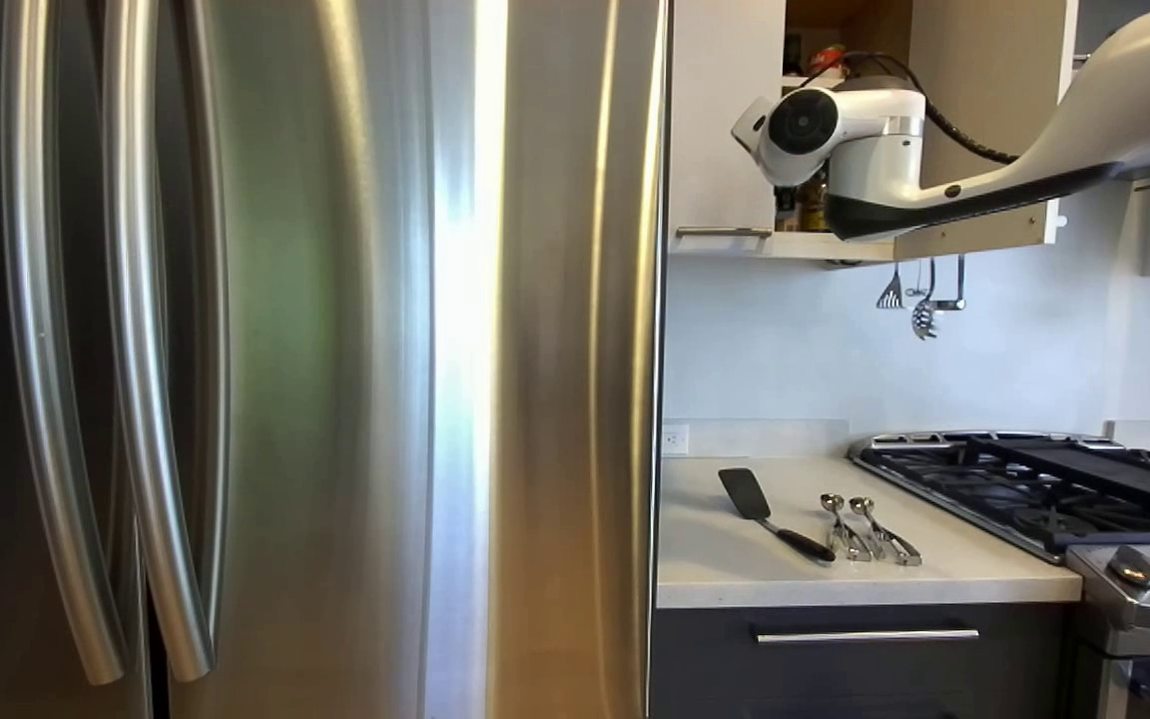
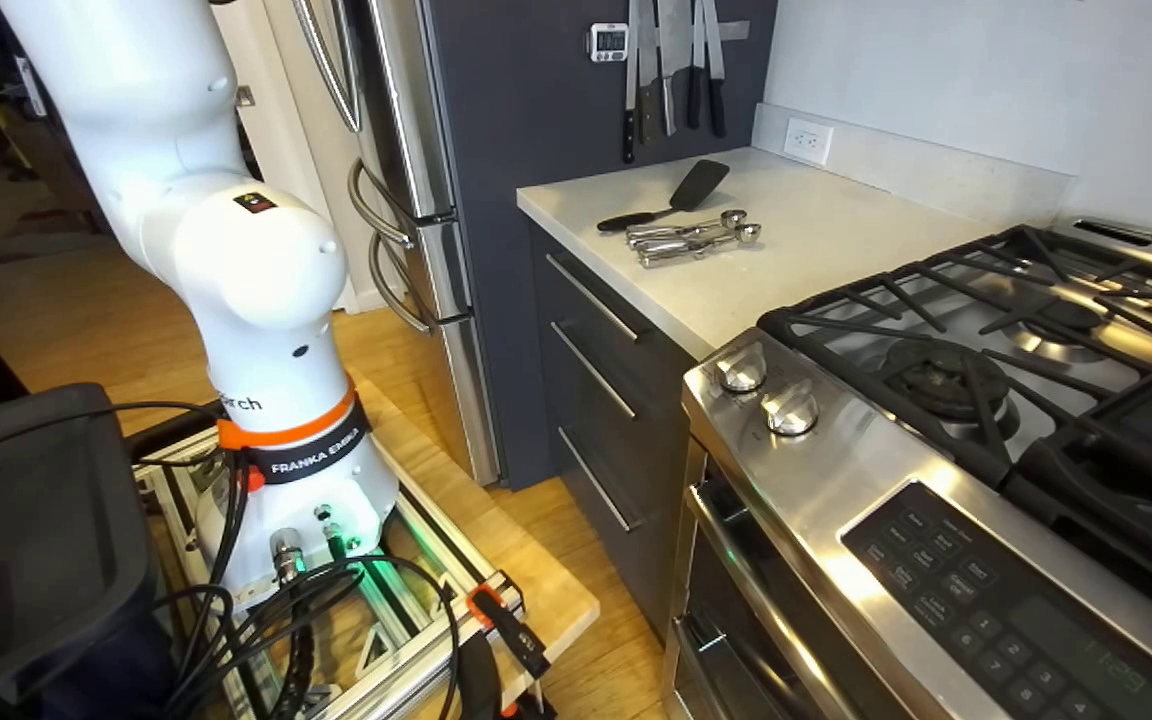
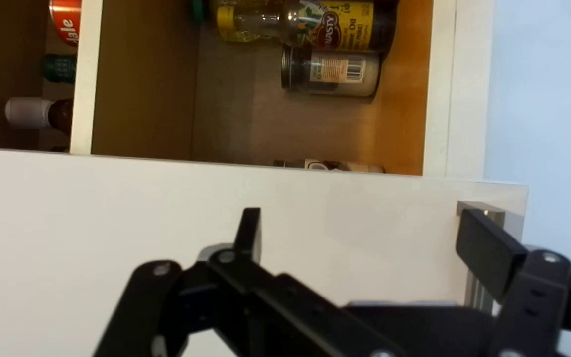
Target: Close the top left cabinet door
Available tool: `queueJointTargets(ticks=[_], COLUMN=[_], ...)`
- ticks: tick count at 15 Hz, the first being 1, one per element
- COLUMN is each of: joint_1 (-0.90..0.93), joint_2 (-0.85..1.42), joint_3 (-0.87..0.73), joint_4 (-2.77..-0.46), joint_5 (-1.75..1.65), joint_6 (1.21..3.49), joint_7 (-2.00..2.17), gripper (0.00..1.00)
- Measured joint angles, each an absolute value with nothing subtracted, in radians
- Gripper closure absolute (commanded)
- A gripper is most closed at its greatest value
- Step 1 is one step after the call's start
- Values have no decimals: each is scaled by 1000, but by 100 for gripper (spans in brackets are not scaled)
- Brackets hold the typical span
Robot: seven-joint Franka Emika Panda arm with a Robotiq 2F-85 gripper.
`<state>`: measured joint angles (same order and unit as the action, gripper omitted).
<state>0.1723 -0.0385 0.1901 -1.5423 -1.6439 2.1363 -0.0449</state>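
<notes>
While black jaws gape, smooth flat white cabinet door (image 3: 345, 223), slim metal handle (image 1: 723, 232)

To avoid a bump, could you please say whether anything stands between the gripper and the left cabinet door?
Nothing visible does. In the wrist view, the open gripper is in front of the left cabinet door, partly overlapping that door's handle.

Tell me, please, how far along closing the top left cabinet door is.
Done: the fingers are spread in front of what is likely the target door. In hand: one finger overlaps its handle in the wrist view; contact is unclear and nothing is gripped. Remaining: probably the push shut; a bottle shows past the door's edge, though how far ajar it stands is unclear.
</notes>
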Motion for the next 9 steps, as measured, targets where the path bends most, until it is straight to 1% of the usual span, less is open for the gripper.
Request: queueJointTargets(ticks=[4, 9], joint_1=[172, 157], joint_2=[-37, -31], joint_3=[189, 161], joint_4=[-1540, -1510], joint_5=[-1622, -1393], joint_6=[2133, 2057], joint_7=[-53, -279], gripper=[0, 0])
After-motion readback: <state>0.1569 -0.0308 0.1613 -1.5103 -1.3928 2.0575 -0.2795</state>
